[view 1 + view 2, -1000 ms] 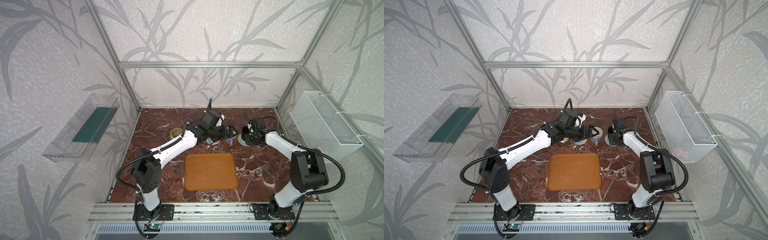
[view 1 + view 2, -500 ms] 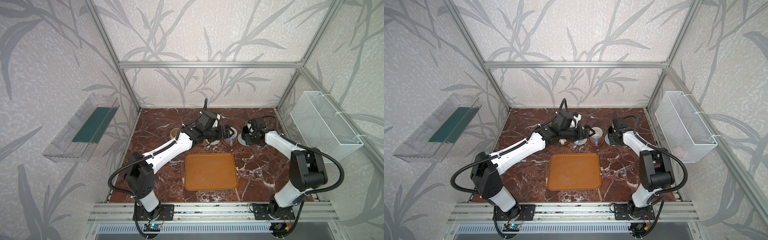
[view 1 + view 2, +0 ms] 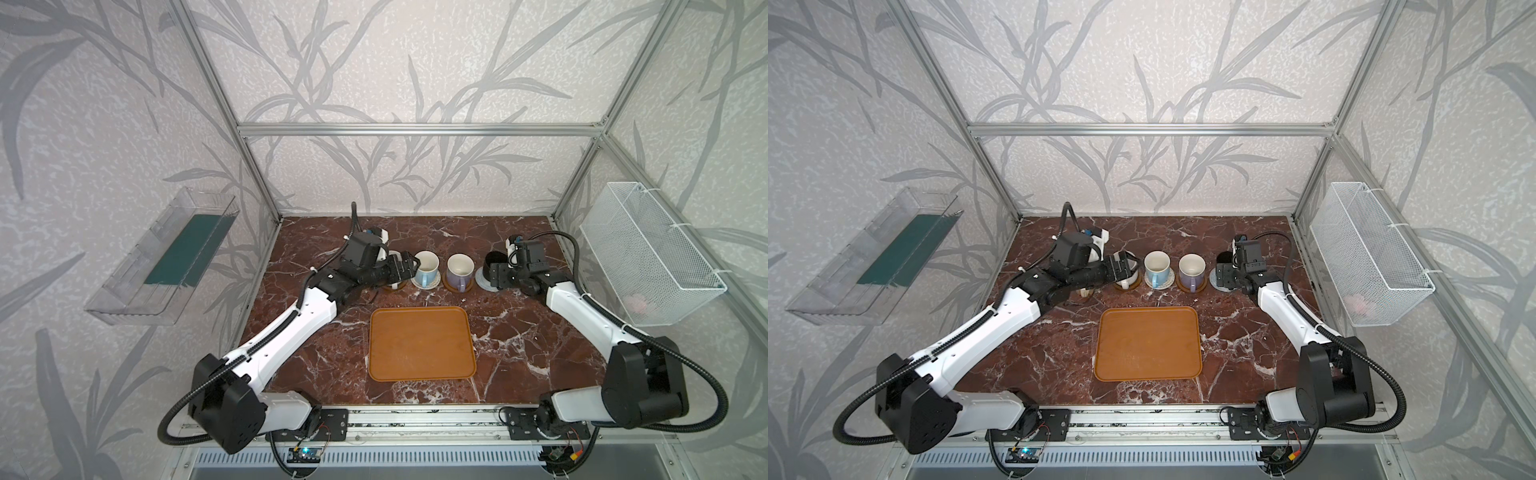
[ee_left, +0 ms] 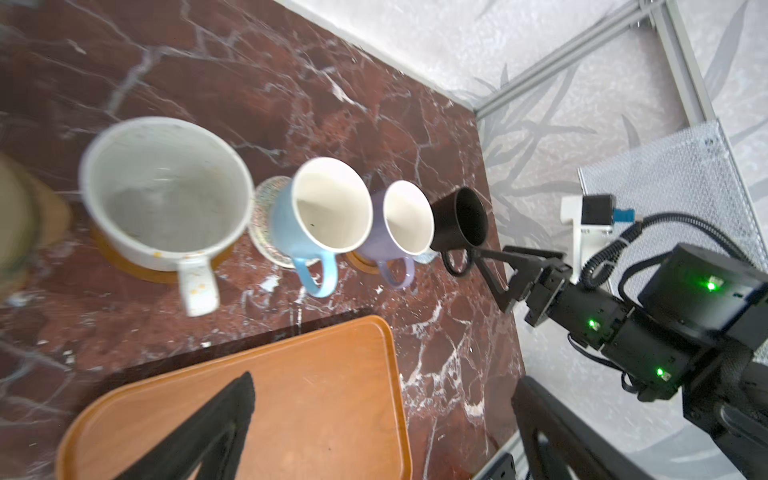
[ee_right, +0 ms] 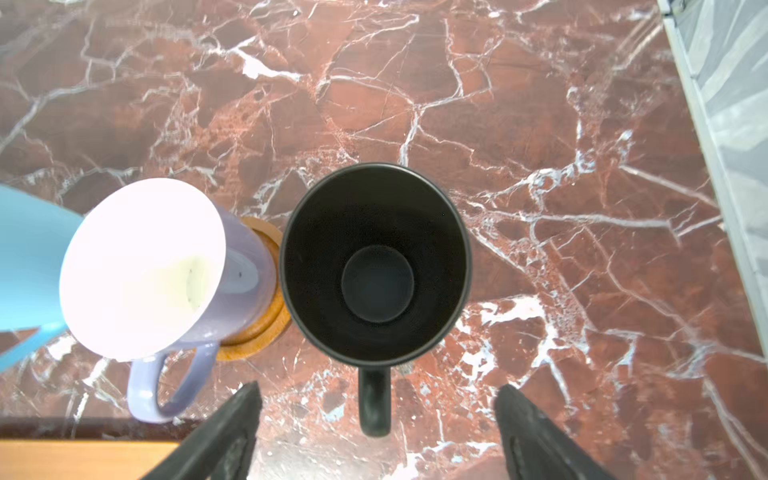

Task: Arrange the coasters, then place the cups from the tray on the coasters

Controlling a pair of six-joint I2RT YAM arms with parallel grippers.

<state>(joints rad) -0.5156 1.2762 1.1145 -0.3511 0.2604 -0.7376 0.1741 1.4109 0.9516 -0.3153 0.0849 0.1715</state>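
Marble tabletop (image 3: 519, 332) holds the tray (image 3: 419, 345) between leaf-patterned walls (image 3: 415, 62).

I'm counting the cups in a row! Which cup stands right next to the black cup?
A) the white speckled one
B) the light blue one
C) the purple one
C: in the right wrist view the lavender cup stands directly beside the black cup, with no other cup between them.

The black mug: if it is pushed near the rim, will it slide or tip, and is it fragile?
The black mug looks tall and narrower at its base, so a high push would probably tip it; a low one may slide it on its coaster. It looks ceramic: likely stiff, fairly heavy, breakable if it falls.
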